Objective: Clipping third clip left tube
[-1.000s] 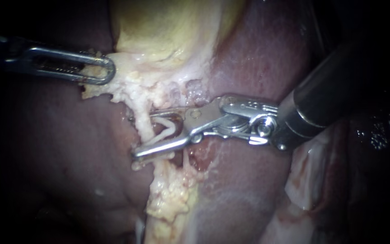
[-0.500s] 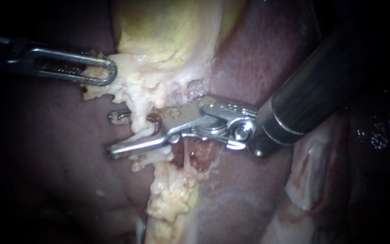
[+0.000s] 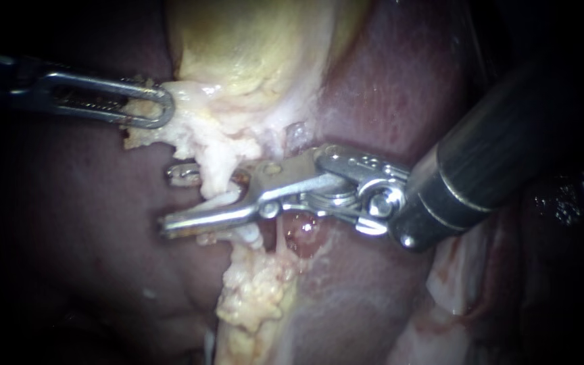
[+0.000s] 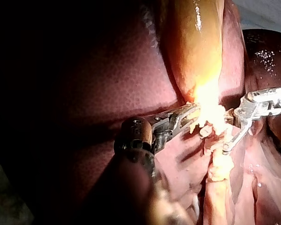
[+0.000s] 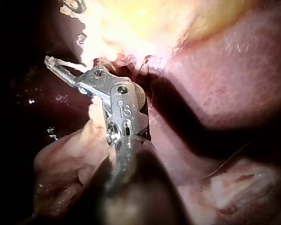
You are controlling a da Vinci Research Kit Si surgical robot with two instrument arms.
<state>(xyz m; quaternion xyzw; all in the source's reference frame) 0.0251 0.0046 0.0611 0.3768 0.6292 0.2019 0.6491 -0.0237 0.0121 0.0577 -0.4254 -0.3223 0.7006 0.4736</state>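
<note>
Forward across the left tube (image 3: 219,197) is where the right instrument (image 3: 170,199) has gone in the last second: its tips, then level with the tube, now reach past the tube's far edge over bare liver (image 3: 69,257). Its jaws stand open, one on each side of the tube, with a gap showing at the tips. Beyond them the liver lies clear. The left instrument (image 3: 160,108) has its jaws closed on pale fatty tissue (image 3: 197,135) at the lower edge of the gallbladder (image 3: 251,40), well apart from the right tips.
</note>
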